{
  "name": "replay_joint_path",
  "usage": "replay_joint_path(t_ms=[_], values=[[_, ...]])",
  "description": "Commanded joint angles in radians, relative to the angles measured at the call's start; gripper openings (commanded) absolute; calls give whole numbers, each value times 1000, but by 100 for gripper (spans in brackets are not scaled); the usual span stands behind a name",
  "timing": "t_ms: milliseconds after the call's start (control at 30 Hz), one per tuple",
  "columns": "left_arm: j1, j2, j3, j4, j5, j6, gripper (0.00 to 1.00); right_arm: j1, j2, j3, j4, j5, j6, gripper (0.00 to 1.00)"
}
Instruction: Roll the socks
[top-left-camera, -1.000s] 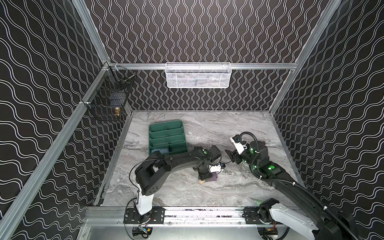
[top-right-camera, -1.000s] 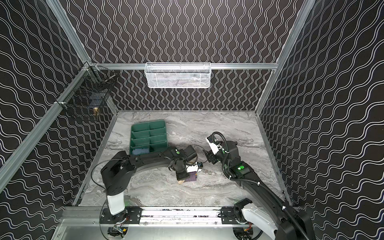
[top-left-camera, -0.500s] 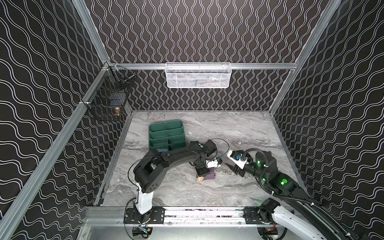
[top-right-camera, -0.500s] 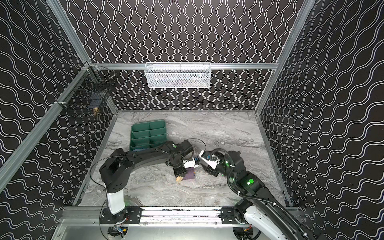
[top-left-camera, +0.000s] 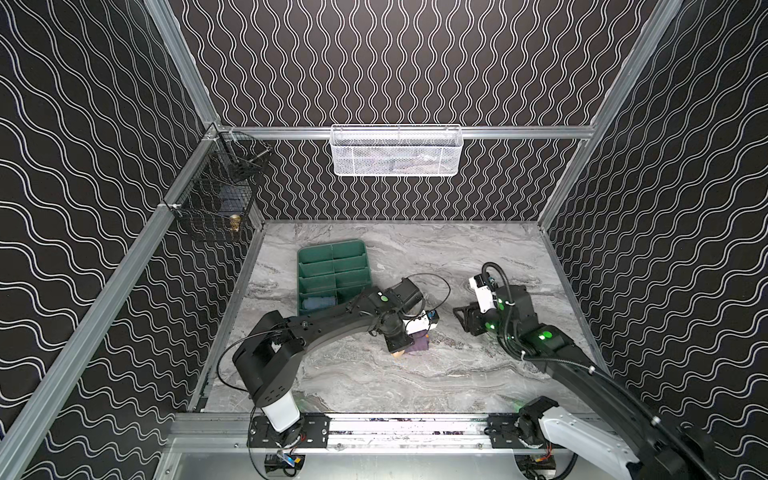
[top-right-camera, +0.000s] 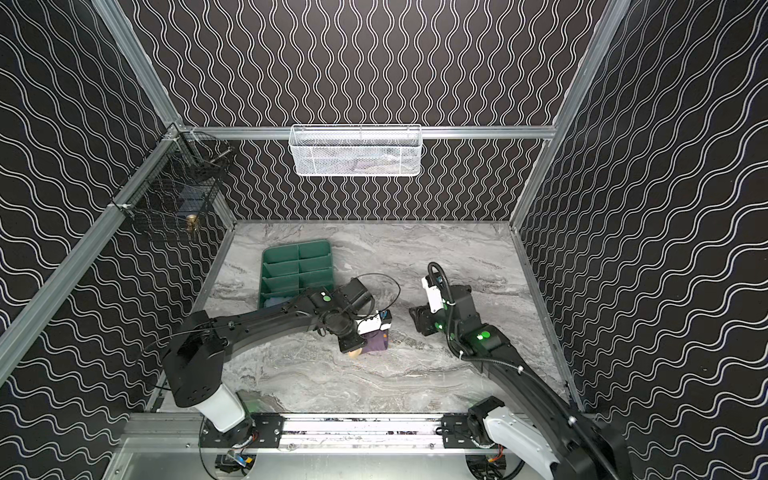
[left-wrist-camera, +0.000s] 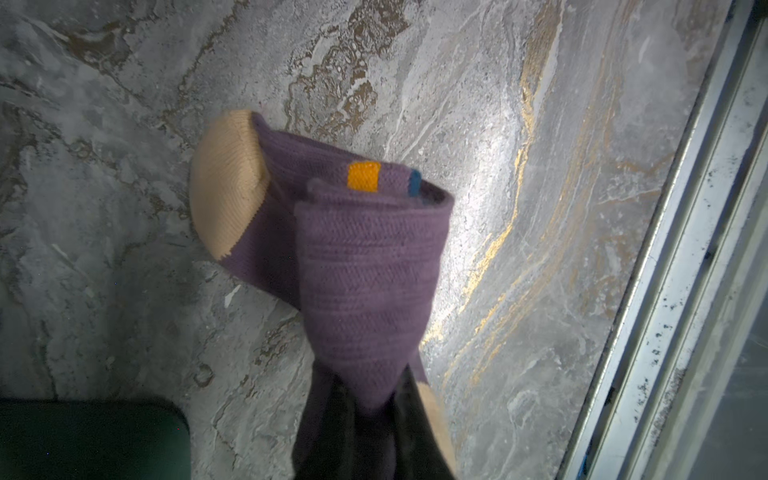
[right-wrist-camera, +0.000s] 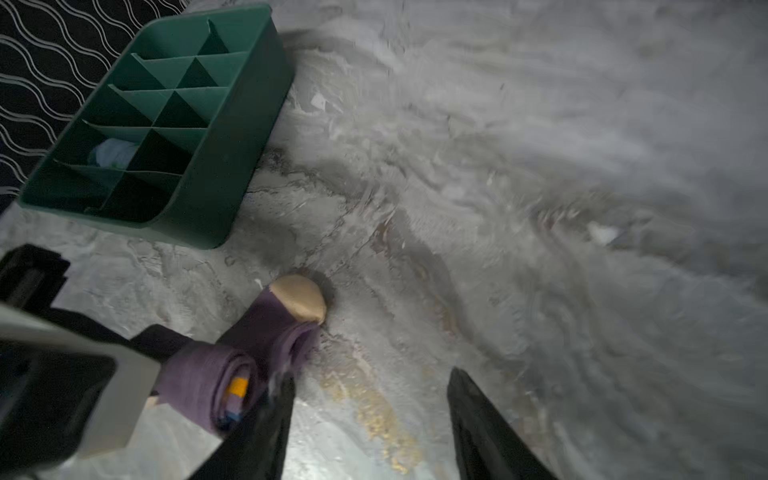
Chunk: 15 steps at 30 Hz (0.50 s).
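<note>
The purple sock (top-left-camera: 419, 345) (top-right-camera: 377, 343) lies partly rolled on the marble table, with its tan toe (left-wrist-camera: 226, 183) sticking out and an orange patch on the roll (right-wrist-camera: 208, 380). My left gripper (top-left-camera: 401, 345) (left-wrist-camera: 365, 401) is shut on one end of the roll, and its dark fingers pinch the purple fabric. My right gripper (top-left-camera: 459, 316) (right-wrist-camera: 370, 386) stands open a short way to the right of the sock, with nothing between its fingers. The light blue sock (top-left-camera: 318, 302) (right-wrist-camera: 112, 151) sits in a compartment of the green tray.
The green divided tray (top-left-camera: 332, 249) (top-right-camera: 297, 249) stands behind and to the left of the sock. A white mesh basket (top-left-camera: 395, 149) hangs on the back wall. A black wire basket (top-left-camera: 216, 203) hangs on the left wall. A metal rail (top-left-camera: 395, 424) runs along the front edge.
The right gripper has come down a little over the last second. The left gripper has kept its hold and shifted the roll slightly.
</note>
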Motion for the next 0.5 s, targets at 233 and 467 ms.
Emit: replay_joint_path(t_ms=[233,467], values=[[-34,6,-38,74,42,-5,0,-8,479,189,-24,-328,139,47],[-42,28,-34,87,47,-19,0,21,642,229,-36,-313,87,29]])
